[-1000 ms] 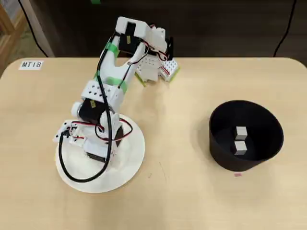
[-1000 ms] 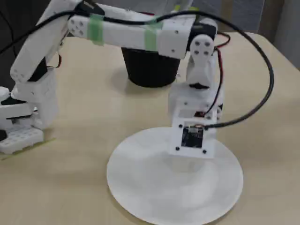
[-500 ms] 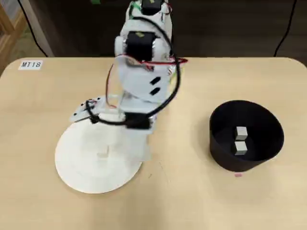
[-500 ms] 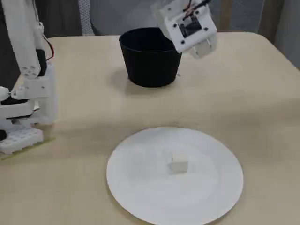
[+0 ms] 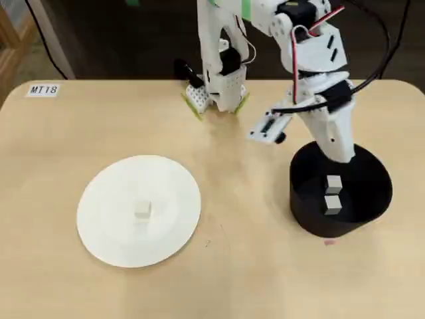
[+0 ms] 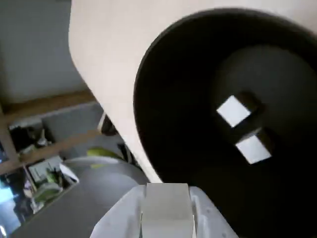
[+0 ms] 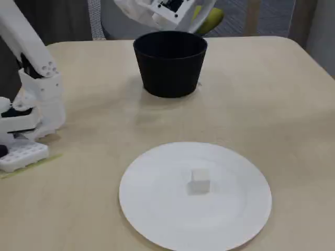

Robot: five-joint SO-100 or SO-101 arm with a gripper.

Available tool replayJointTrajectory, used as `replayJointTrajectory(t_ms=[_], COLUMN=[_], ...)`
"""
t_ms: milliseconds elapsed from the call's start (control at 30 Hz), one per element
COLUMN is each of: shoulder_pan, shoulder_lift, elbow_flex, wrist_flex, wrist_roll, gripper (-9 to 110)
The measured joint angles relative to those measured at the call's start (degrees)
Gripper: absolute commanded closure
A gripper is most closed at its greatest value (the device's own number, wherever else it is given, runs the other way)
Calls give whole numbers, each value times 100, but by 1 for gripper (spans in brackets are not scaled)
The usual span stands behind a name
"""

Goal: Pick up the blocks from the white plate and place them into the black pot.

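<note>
My gripper (image 5: 341, 154) hangs over the far rim of the black pot (image 5: 303, 214), shut on one pale block (image 6: 166, 210) that fills the gap between its white fingers (image 6: 115, 222) in the wrist view. Two blocks (image 5: 334, 184) (image 5: 333, 205) lie side by side on the pot's floor, also seen from the wrist as blocks (image 6: 233, 110) (image 6: 253, 148). A single block (image 5: 142, 210) rests near the middle of the white plate (image 5: 96, 236) at the left. The fixed view shows that block (image 7: 199, 181) on the plate (image 7: 157, 222), with the pot (image 7: 170, 73) behind it.
The arm's base (image 5: 218, 86) stands at the table's far edge in the overhead view, and at the left in the fixed view as base (image 7: 29, 125). A label reading MT18 (image 5: 44, 89) sits at the far left corner. Bare tabletop separates plate and pot.
The arm lifted off the plate and swung right to above the pot, carrying a block. One block on the plate is now uncovered.
</note>
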Motion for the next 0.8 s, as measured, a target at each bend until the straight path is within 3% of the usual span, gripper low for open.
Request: replayJointTrajectory(t_ms=[100,267,400,467,533,567,800], shoulder_pan=[-44,-35,176,299,431,501,1872], shoulder_lift=[-290,-387,-387,-387,-387,-387,-378], elbow_flex=[0,0,0,0,0,0,-809], wrist_flex=[-246,-325,-211,-97,26,123,2083], wrist_roll=[-88,-229,-264,-264,-264,-255,-536], gripper=[104,70,66,71,97,104,104])
